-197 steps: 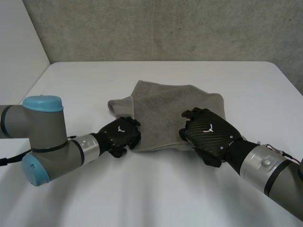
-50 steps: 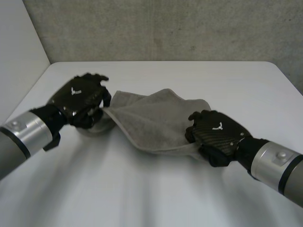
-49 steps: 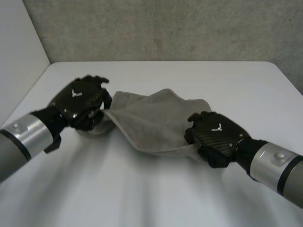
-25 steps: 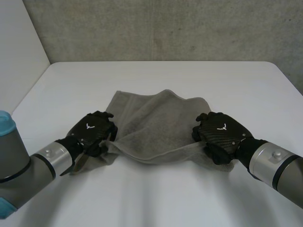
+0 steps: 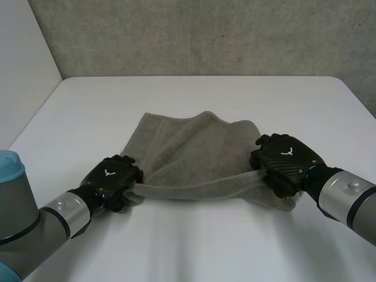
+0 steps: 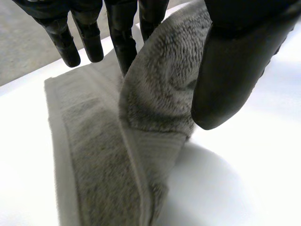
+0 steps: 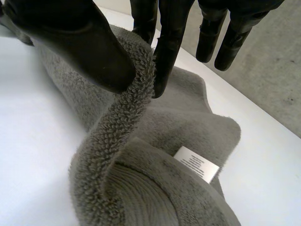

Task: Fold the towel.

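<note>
Head view: left hand (image 5: 113,179), pinching a towel (image 5: 194,153) corner, has dropped toward the desk's (image 5: 194,247) near edge, hem now taut against right hand's (image 5: 286,161) pinch; fold can start.

White table (image 5: 194,247), rounded at its far corners. A grey towel (image 5: 188,154) lies rumpled at frame centre, its near edge gathered into a band.

1. One grey towel (image 5: 194,150).
2. One white table (image 5: 194,247) under it.
3. Two black hands: left hand (image 5: 110,176) near left, right hand (image 5: 288,158) at the right.
4. Two arms: left arm (image 5: 59,217), right arm (image 5: 346,197).
5. One white label (image 7: 197,164) on the towel.
</note>
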You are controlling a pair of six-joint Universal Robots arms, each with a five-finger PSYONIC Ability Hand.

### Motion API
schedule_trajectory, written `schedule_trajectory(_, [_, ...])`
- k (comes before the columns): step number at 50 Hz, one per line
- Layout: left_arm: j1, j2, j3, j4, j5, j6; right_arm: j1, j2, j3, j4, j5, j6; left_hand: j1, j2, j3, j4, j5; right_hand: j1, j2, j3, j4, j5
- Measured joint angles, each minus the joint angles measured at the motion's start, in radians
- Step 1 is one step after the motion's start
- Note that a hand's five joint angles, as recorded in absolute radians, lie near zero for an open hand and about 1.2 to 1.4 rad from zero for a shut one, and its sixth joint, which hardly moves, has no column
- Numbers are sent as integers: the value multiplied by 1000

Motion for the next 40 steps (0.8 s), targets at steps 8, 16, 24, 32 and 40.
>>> schedule_trajectory(8, [13,2,-6,19,-72,1,-38,-2,1,27,-8,-4,1,0,0,0,6,0,0,0,0,0])
schedule_trajectory(16, [6,-37,18,39,-85,4,-87,-9,8,42,-16,-9,52,43,0,0,68,0,0,0,0,0])
schedule_trajectory(24, [-20,-72,32,39,-96,5,-100,-15,37,40,-31,-2,494,488,0,0,503,0,0,0,0,0])
schedule_trajectory(32, [-49,-75,32,36,-101,0,-95,-12,61,35,-35,8,542,525,0,0,571,-159,-149,0,0,-158])
schedule_trajectory(40, [-39,-67,34,34,-100,0,-104,-8,78,39,-34,8,542,525,0,0,571,-625,-606,0,0,-652])
